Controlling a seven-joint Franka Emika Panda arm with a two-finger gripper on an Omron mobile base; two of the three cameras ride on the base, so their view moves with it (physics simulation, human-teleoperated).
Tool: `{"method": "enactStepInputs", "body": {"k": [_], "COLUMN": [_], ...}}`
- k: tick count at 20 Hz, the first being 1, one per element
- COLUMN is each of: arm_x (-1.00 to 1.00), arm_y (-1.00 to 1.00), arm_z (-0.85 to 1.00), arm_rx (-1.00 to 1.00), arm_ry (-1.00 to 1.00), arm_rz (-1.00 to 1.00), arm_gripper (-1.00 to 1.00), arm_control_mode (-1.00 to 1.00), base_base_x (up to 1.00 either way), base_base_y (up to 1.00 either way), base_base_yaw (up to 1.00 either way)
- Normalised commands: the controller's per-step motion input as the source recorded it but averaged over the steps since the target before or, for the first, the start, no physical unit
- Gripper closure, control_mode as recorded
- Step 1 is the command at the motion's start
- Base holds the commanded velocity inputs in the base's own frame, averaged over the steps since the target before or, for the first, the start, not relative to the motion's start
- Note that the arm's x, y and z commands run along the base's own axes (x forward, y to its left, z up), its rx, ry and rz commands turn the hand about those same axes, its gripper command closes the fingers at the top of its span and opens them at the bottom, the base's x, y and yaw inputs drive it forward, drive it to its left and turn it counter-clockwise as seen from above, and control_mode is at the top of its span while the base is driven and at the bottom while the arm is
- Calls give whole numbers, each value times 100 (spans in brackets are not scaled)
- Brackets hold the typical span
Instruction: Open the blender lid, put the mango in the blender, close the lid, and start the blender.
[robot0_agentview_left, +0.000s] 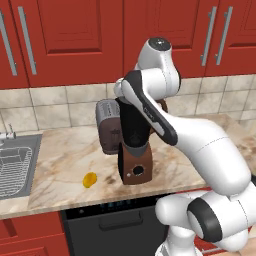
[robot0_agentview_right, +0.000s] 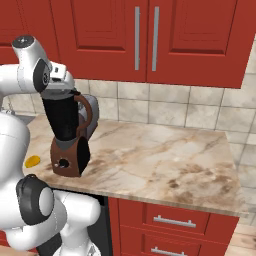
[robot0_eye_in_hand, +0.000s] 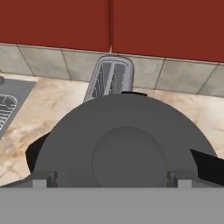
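The blender (robot0_agentview_left: 135, 165) stands on the counter, with a brown base, a round dark knob and a dark jar (robot0_agentview_right: 62, 120) with a curved brown handle (robot0_agentview_right: 86, 112). Its black lid (robot0_eye_in_hand: 127, 144) sits on the jar with its raised centre knob up. My gripper (robot0_eye_in_hand: 109, 180) hovers just over the lid, open, one fingertip (robot0_eye_in_hand: 38, 179) at each side of it and nothing held. In the right base view the gripper (robot0_agentview_right: 59, 90) is right at the jar's top. The mango (robot0_agentview_left: 89, 179), small and yellow-orange, lies on the counter left of the blender base, also in the right base view (robot0_agentview_right: 32, 161).
A brown-and-silver toaster (robot0_agentview_left: 107, 125) stands close behind the blender against the tiled wall. A steel sink (robot0_agentview_left: 15, 165) lies at the counter's left end. Red cabinets hang above. The counter (robot0_agentview_right: 160, 155) runs on to the right of the blender.
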Motion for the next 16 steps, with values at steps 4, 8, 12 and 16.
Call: {"method": "enactStepInputs", "body": {"k": [4,8,12,16], "arm_x": [0,0,5,25], "arm_y": [-9,-17,-2,7], "arm_z": [-10,0,-3,-29], "arm_rx": [0,0,0,0], "arm_ry": [0,0,1,8], "arm_rz": [0,0,0,0], "arm_gripper": [-100,-100,-100,-100], "arm_control_mode": [-100,-100,-100,-100], "base_base_x": [0,0,0,0], "base_base_y": [0,0,0,0], "base_base_yaw": [0,0,0,0]}}
